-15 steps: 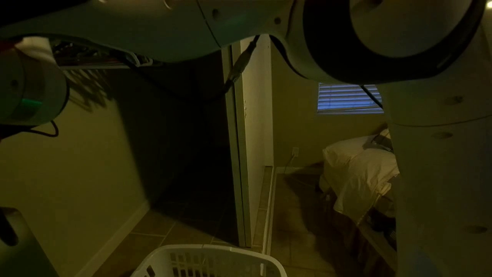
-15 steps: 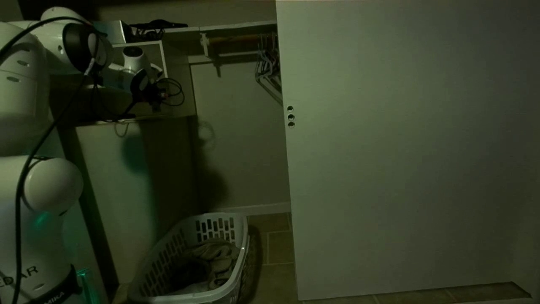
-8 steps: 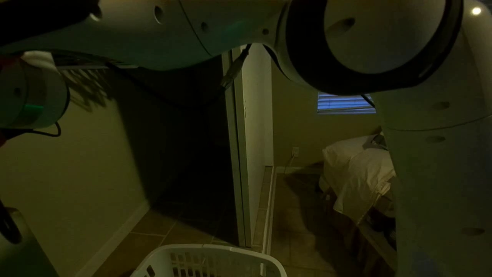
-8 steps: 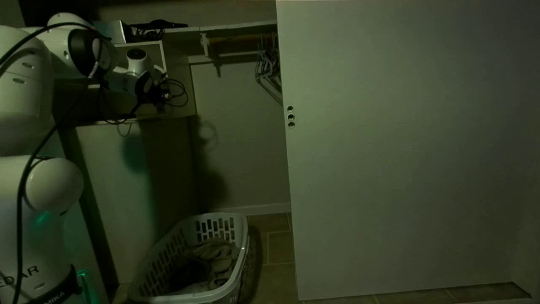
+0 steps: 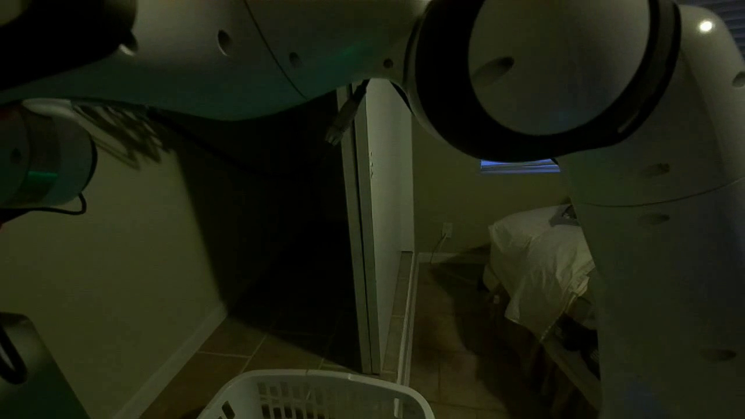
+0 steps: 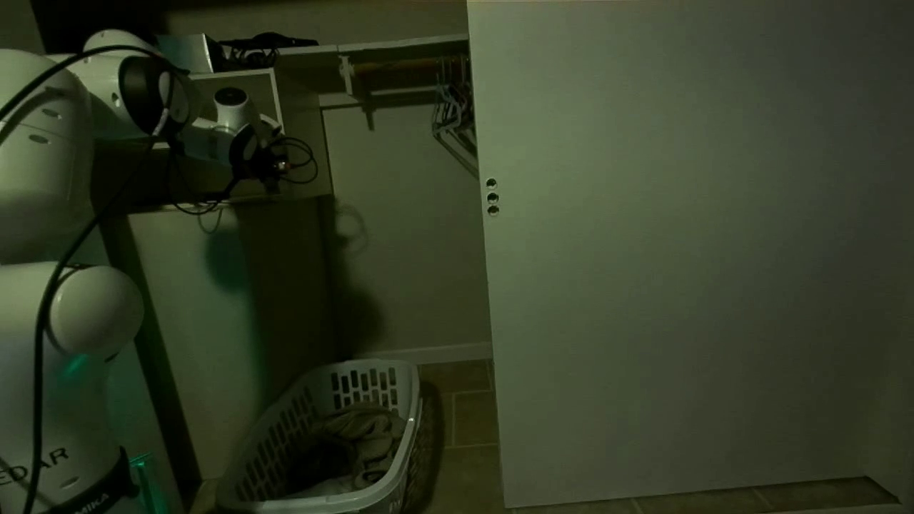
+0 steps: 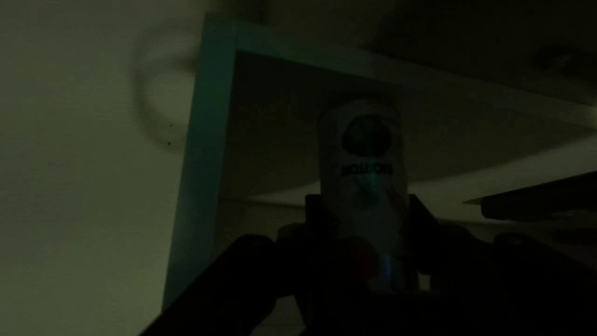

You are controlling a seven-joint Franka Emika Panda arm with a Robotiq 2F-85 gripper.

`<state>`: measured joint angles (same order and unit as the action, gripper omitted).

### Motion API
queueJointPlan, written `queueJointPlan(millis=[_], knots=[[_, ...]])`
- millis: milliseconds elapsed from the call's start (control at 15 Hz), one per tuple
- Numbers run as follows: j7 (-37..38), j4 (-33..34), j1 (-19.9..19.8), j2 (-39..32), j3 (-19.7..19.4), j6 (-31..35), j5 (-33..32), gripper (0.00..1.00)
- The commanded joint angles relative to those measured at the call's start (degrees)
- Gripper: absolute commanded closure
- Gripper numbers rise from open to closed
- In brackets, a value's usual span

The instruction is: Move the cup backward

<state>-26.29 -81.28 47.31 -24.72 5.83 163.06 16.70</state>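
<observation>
While deep shadow covered most of the scene, a tall pale door (image 6: 678, 250) filled the right side of an exterior view. Next in size was a bed (image 5: 541, 250), pale and rumpled on top, seen partly hidden in an exterior view. To the left of the door was a shelf unit (image 6: 300, 107). The white robot arm (image 6: 43, 207), banded in black at its joints, appeared in both exterior views; its far end was either in front of the shelf unit or reaching into it, and I could not tell which. A white slotted basket (image 6: 393, 477) stood below that end, near the door, with crumpled cloth (image 6: 364, 428) inside. Hangers (image 6: 450, 118) hung in a cluster at the door's edge.

Smaller still was the cup (image 7: 364, 191), a whitish cylinder with a dark round emblem and dim lettering, seen in the wrist view beside the edge of a greenish frame (image 7: 203, 158). The dark fingers (image 7: 313, 212) pressed against it from both sides, pinching it between them. Whether the cup's base touched anything was lost in the dark.
</observation>
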Motion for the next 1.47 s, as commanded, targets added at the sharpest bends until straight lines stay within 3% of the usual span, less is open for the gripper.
queueJointPlan(millis=[0,67,133,200,467,867,1200,1400], knots=[[1.0,3.7,1.0,-2.2,-1.0,-1.4,-1.4,0.81],[1.1,4.0,1.2,-2.3,-1.3,-1.8,-1.7,0.81],[0.9,4.2,1.1,-2.4,-1.1,-2.1,-1.5,0.31],[1.0,4.3,1.2,-2.4,-1.2,-2.2,-1.4,0.3],[1.8,3.1,1.6,-0.8,-1.7,-4.3,-1.6,0.02],[3.9,-2.6,3.8,4.7,-4.8,-5.8,-4.0,0.0],[12.0,-8.1,7.1,10.4,-9.3,-8.7,-9.0,0.0],[14.6,-11.4,8.0,14.0,-9.9,-11.7,-10.9,0.0]])
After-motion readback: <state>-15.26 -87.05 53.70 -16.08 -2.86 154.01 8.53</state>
